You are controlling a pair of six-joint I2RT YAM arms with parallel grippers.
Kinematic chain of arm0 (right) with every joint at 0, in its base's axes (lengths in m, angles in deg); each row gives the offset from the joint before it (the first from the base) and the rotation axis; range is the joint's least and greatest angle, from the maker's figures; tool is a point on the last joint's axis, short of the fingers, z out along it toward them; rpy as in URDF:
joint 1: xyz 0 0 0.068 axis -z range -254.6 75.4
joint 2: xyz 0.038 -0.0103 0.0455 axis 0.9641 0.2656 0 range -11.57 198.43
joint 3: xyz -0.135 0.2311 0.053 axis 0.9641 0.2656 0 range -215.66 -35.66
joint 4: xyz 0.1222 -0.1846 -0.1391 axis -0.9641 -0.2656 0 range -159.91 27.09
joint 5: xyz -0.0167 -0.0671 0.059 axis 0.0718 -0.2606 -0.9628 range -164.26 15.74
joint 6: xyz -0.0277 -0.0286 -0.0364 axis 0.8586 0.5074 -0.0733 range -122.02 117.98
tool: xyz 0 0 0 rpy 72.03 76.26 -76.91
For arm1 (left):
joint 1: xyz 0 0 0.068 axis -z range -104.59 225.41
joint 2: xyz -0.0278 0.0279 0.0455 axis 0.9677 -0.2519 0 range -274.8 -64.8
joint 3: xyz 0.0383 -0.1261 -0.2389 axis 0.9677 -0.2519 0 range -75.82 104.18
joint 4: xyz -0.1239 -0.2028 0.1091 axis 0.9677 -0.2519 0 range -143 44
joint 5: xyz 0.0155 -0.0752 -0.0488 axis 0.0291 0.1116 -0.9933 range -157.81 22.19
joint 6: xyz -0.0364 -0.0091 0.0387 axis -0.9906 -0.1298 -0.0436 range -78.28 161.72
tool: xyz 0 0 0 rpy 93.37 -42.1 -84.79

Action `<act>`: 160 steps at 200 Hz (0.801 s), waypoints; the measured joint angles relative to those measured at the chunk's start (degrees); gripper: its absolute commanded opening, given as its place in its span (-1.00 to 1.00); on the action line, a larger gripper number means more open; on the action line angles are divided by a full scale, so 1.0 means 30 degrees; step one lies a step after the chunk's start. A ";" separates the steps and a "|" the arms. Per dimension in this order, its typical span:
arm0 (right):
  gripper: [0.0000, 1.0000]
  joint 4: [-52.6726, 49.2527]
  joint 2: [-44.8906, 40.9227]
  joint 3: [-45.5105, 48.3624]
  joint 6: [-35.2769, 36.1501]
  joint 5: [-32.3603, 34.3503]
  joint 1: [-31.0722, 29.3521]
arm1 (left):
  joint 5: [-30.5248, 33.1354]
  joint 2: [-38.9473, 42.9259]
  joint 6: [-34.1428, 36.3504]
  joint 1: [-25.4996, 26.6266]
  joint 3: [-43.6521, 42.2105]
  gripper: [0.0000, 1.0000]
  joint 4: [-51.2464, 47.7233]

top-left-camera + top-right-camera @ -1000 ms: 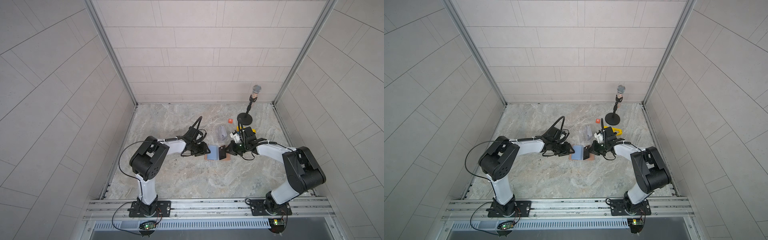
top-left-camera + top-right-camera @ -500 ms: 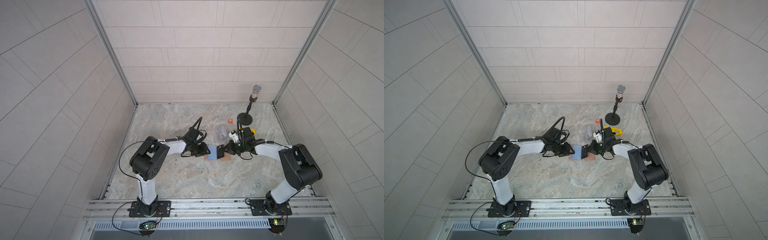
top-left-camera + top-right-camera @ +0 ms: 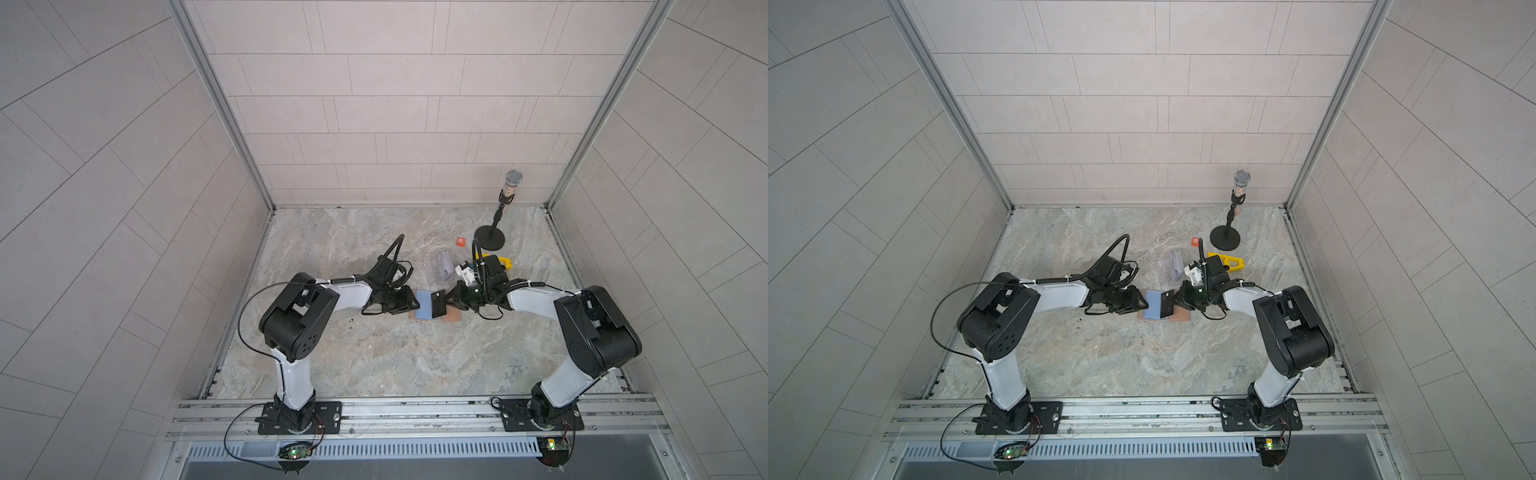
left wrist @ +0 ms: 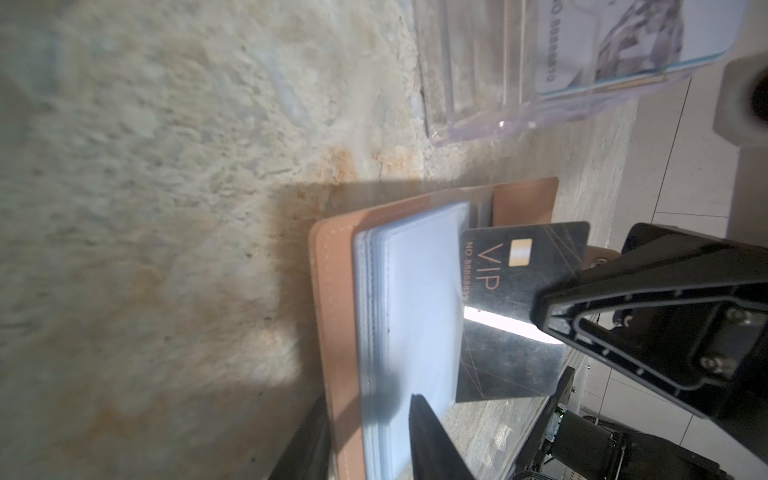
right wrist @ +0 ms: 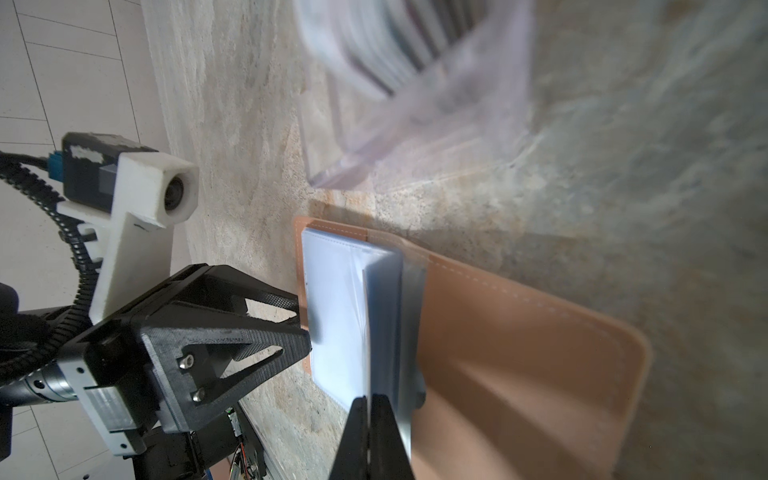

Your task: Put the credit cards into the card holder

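The card holder [image 3: 453, 316] [image 3: 1181, 316] lies open on the marble floor, tan outside [image 4: 332, 311] [image 5: 519, 353] with pale blue sleeves inside. My left gripper [image 3: 411, 305] [image 3: 1144, 304] [image 4: 368, 399] grips its left edge, one finger under the tan cover and the other on the top sleeve. My right gripper [image 3: 451, 300] [image 3: 1179, 297] [image 5: 368, 399] is shut on a black credit card [image 3: 438, 303] [image 3: 1167, 302] [image 4: 519, 291] marked VIP. That card stands on edge over the sleeves near the spine. More credit cards [image 4: 582, 62] sit in a clear acrylic stand [image 3: 444, 266] [image 3: 1171, 266] [image 5: 415, 83] just behind.
A microphone on a round black base [image 3: 490, 239] [image 3: 1225, 241] stands at the back right. A small orange square marked R [image 3: 460, 241] [image 3: 1195, 241] lies beside it. A yellow object [image 3: 505, 262] [image 3: 1229, 261] lies behind my right wrist. Tiled walls close in three sides.
My right gripper has edged left with the black card over the sleeves. The left gripper has stayed at the holder's edge, its jaws drawing closer together.
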 measured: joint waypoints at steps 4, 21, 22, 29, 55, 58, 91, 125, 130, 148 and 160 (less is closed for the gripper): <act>-1.00 0.0000 0.0000 0.0007 0.0000 -0.0007 0.0000 | 0.0000 0.0000 -0.0007 0.0000 -0.0015 -0.26 0.0015; -1.00 0.0066 0.0000 0.0058 -0.0007 0.0000 0.0000 | 0.0000 0.0015 -0.0007 0.0000 -0.0087 -0.26 0.0131; -1.00 0.0066 0.0000 0.0066 -0.0007 0.0000 0.0000 | 0.0000 0.0015 -0.0007 0.0000 -0.0087 -0.26 0.0138; -1.00 0.0131 0.0000 0.0109 -0.0007 0.0000 0.0000 | 0.0000 0.0022 -0.0007 0.0000 -0.0131 -0.27 0.0197; -1.00 0.0481 0.0138 0.0291 -0.0007 -0.0015 0.0000 | 0.0000 0.0066 -0.0007 0.0000 -0.0291 -0.26 0.0430; -1.00 0.0539 0.0182 0.0313 -0.0015 -0.0029 0.0000 | 0.0000 0.0073 -0.0007 0.0000 -0.0306 -0.27 0.0452; -1.00 0.1144 0.0474 0.0532 -0.0007 -0.0146 0.0000 | 0.0000 0.0109 -0.0007 0.0000 -0.0474 -0.27 0.0707; -1.00 0.2040 0.0750 0.0772 -0.0080 -0.0474 0.0007 | -0.0073 0.0131 -0.0007 0.0007 -0.0612 -0.27 0.0874; -1.00 0.2120 0.0794 0.0772 -0.0087 -0.0510 0.0007 | -0.0080 0.0131 -0.0007 0.0007 -0.0619 -0.27 0.0889; -1.00 0.2455 0.0998 0.0809 -0.0168 -0.0612 0.0015 | -0.0095 0.0138 -0.0007 0.0007 -0.0663 -0.27 0.0954; -1.00 0.2608 0.1078 0.0823 -0.0219 -0.0692 0.0022 | -0.0080 0.0160 -0.0007 0.0007 -0.0714 -0.28 0.1005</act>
